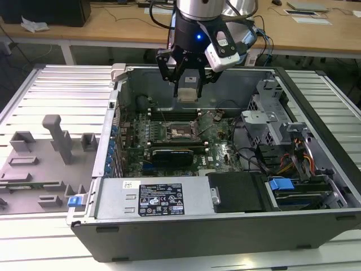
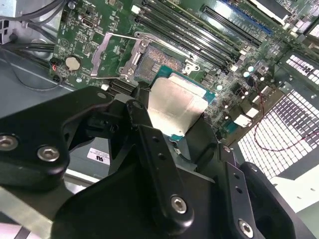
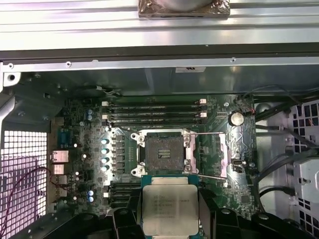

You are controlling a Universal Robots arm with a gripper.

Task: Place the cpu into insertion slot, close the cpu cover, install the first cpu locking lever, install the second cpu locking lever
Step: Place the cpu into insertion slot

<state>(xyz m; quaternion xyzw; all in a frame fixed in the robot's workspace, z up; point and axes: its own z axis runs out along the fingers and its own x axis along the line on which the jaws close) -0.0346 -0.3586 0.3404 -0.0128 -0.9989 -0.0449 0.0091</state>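
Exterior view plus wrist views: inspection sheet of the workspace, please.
Surface: ribbed metal table, with an open computer case on it.
Job's things: cpu held above the board; insertion slot empty; cpu cover swung open beside it.
Clutter: grey fixture blocks at the exterior view's left.
Grippers: end effector shut on the cpu.
Cables: cable bundle inside the case, at the exterior view's right.
Surroundings: wooden desks behind.
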